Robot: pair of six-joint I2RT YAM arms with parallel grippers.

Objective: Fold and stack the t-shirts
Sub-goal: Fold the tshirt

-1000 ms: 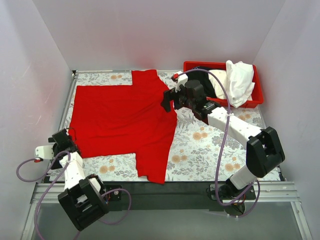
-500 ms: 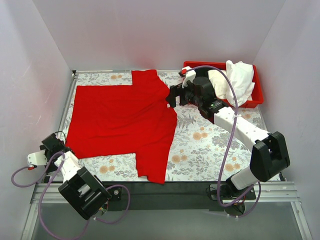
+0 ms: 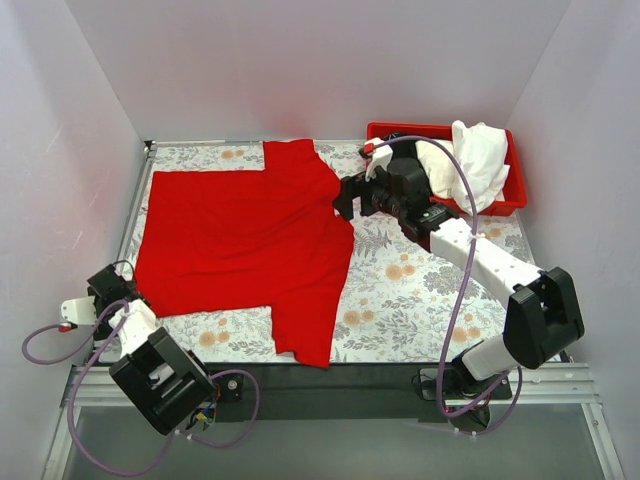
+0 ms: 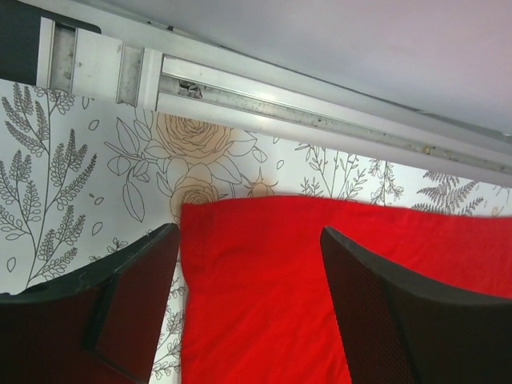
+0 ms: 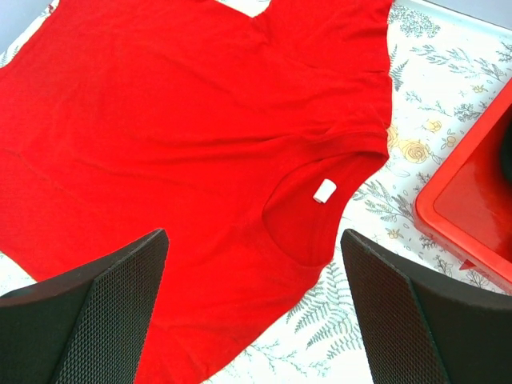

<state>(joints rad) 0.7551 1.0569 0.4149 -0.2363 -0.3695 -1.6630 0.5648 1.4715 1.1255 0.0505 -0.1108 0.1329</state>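
Note:
A bright red t-shirt (image 3: 250,235) lies spread flat on the floral table, with a small white neck label (image 5: 325,192). My left gripper (image 3: 125,296) is low at the shirt's near left corner. In the left wrist view that corner (image 4: 264,280) lies flat between the two open fingers of the left gripper (image 4: 248,240). My right gripper (image 3: 345,197) hovers open over the collar (image 5: 308,228), holding nothing. White t-shirts (image 3: 475,160) and a black one (image 3: 405,157) are heaped in the red bin (image 3: 510,203).
The red plastic bin (image 5: 472,200) stands at the back right, close to the right gripper. An aluminium rail (image 4: 320,104) and the grey wall run along the table's left edge, just beyond the left gripper. Bare floral table (image 3: 420,290) shows right of the shirt.
My left gripper has moved only slightly and its jaws have narrowed; the shirt's near left corner looks unchanged. My right gripper moved a little back and right.

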